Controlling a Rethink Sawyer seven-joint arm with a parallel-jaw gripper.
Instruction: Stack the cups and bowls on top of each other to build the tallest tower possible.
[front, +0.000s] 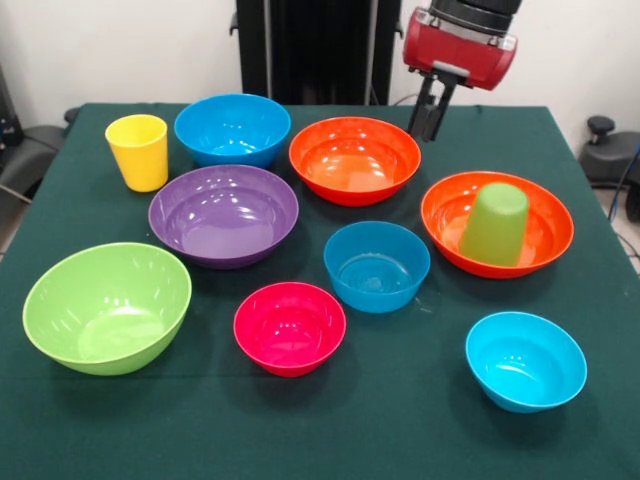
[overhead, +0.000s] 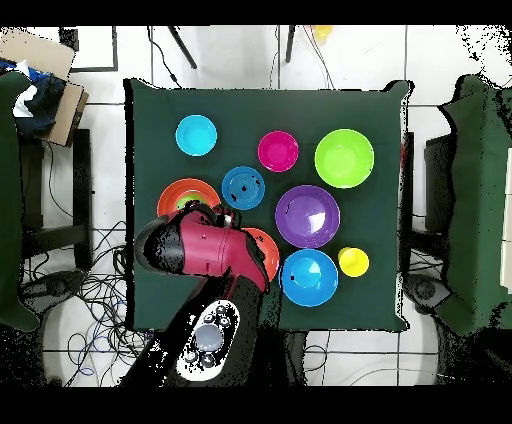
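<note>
The counter (front: 600, 330), covered in dark green cloth, carries all ten pieces; no tower of height exists yet. The only stacked pair serves as the landmark: an orange bowl (front: 540, 245) with the light green cup (front: 495, 222) standing inverted inside it.

Positions relative to that landmark, front view, largest first:
- Purple bowl (front: 223, 215): well to the left.
- Lime green bowl (front: 107, 305): far left and nearer the camera.
- Second orange bowl (front: 354, 159): behind and to the left, close by.
- Large blue bowl (front: 232, 129): further left again, at the back.
- Smaller blue bowl (front: 376, 264): just beside the landmark, to its left.
- Cyan bowl (front: 525, 359): in front.
- Pink-red bowl (front: 289, 327): in front and to the left.
- Yellow cup (front: 138, 151): upright, far back left.

The end effector (front: 428, 125) hangs above the counter behind the landmark, beside the second orange bowl's rim. It holds nothing; its fingers appear close together, but whether they are fully closed cannot be determined.

Step in hand, by judgement: early assembly, one placement complete. The next move calls for gripping a bowl by its rim and setting it centred on the inverted cup or base.

No brand, label or legible writing is visible on any item.
</note>
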